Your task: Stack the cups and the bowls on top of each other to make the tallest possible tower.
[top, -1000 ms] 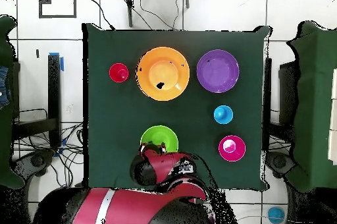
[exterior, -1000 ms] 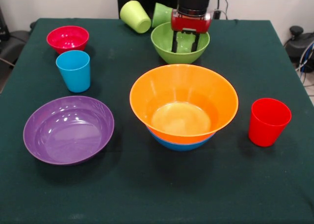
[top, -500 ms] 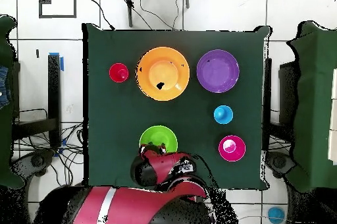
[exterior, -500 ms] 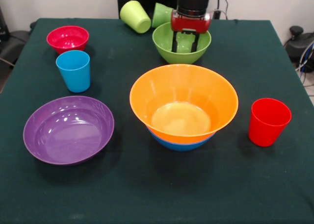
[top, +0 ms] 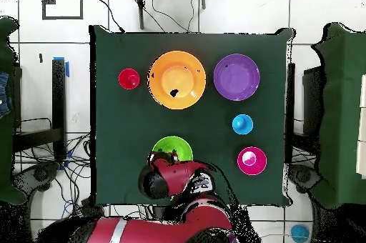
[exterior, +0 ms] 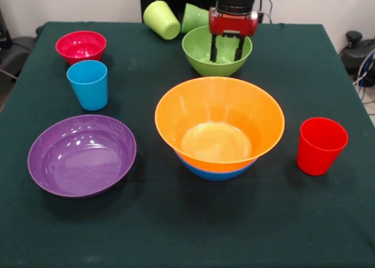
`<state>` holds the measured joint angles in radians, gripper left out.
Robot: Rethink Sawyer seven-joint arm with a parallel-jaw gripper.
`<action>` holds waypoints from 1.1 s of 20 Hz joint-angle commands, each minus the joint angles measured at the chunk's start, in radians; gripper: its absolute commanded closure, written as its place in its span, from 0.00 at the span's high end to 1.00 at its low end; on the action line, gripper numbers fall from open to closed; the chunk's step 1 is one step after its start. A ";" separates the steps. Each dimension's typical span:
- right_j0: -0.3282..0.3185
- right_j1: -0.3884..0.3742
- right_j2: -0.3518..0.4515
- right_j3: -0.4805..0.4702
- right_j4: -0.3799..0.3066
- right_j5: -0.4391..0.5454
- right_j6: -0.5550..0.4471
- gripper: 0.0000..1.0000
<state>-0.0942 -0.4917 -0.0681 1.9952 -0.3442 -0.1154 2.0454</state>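
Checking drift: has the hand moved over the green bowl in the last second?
Yes. In the front view the hand has shifted slightly to the picture's right and a touch up, judged against the green bowl, which has stayed put. Its fingers remain open inside the bowl.

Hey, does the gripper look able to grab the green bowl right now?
Probably not. The gripper hangs open over the green bowl, its fingers reaching down inside the middle of the bowl. Nothing sits in the bowl, and the two tipped cups behind it lie clear of the rim.
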 commanded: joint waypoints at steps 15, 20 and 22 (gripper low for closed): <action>0.057 -0.178 0.124 -0.006 0.028 0.264 0.066 1.00; 0.053 -0.186 0.131 0.011 0.024 0.255 0.070 1.00; 0.057 -0.176 0.126 0.006 0.024 0.244 0.075 1.00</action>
<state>-0.0428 -0.6849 -0.0458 1.9993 -0.3367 0.0560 2.0454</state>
